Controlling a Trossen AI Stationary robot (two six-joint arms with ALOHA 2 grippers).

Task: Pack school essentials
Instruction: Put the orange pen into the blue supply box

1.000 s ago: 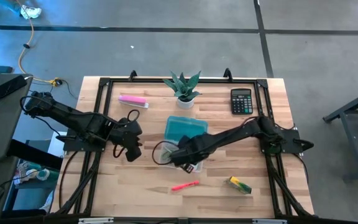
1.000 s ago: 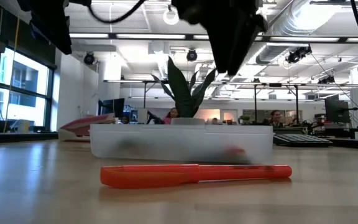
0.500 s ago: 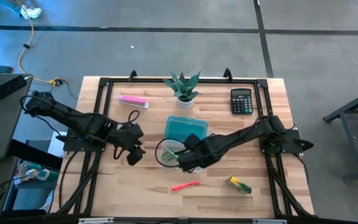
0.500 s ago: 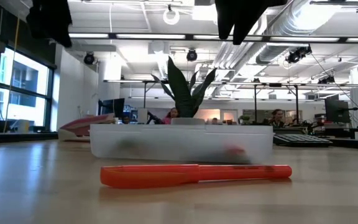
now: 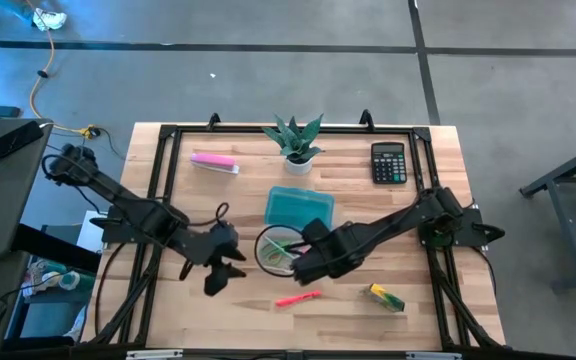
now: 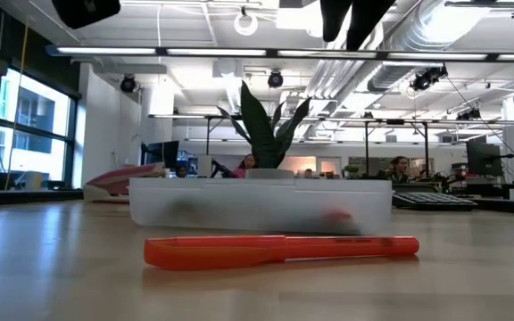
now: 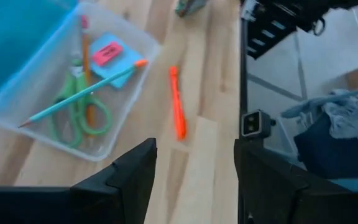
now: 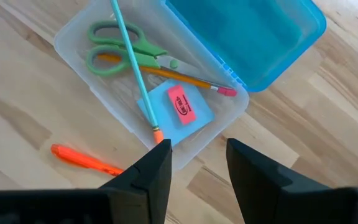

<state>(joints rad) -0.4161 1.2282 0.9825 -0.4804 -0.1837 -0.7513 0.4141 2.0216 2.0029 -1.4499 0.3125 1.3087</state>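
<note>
A clear box [image 5: 280, 248] with an open teal lid [image 5: 300, 208] sits mid-table. In it lie green-handled scissors [image 8: 120, 53], an orange pencil [image 8: 166, 73], a light-blue note pad [image 8: 179, 109] with a pink eraser [image 8: 180, 104] on top, and a teal pencil [image 8: 132, 68] slanting across them. A pink-red pen [image 5: 298, 298] lies flat on the table near the box, also in the low view [image 6: 279, 250]. A yellow-green block [image 5: 386, 297] lies to its right. My left gripper [image 7: 194, 149] is open, left of the box. My right gripper [image 8: 197, 148] is open above the box's near right corner.
A potted plant [image 5: 296, 145], a black calculator [image 5: 389, 162] and a long pale-pink bar [image 5: 214, 162] stand along the far side. Black frame rails [image 5: 158, 180] run along the table's left and right edges. Bare wood lies along the near edge.
My right gripper has risen but is still over the box. My left gripper has moved toward the near edge and a little right, and has risen in the low view. The pink-red pen and the box have stayed put.
</note>
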